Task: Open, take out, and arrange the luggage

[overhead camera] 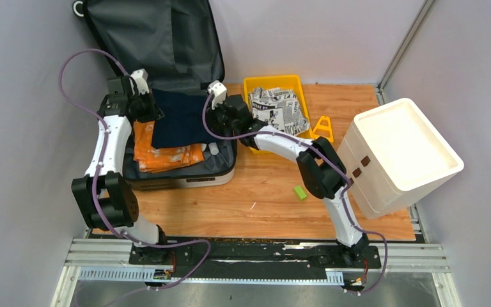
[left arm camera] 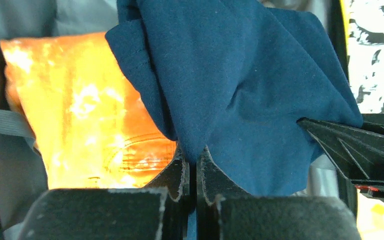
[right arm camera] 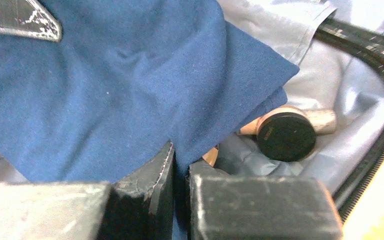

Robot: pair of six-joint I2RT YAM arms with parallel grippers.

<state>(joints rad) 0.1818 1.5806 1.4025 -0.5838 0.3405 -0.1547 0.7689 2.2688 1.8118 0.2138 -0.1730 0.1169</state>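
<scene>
Luggage lies open at the far left of the wooden table, its lid leaning against the back wall with the dark grey lining showing, and both arms reach into its lower half. The left gripper has its jaws pressed together on a fold of a navy cloth, which rises from between its fingers and spreads away to its right. Just left of that gripper, partly under the cloth, sits a folded orange patterned cloth. The right gripper is likewise clamped on the opposite edge of the navy cloth, so the fabric spans between the two grippers above the case. Beyond the right gripper's fingers and a little to their right, a black-capped jar rests on the lining against a pale tube-like item, the latter partly tucked beneath the cloth's hem. Outside the case, on the right gripper's far side, stands a yellow tray holding a newsprint-patterned cloth; an orange triangular piece lies beside the tray. A white foam box stands further off.
</scene>
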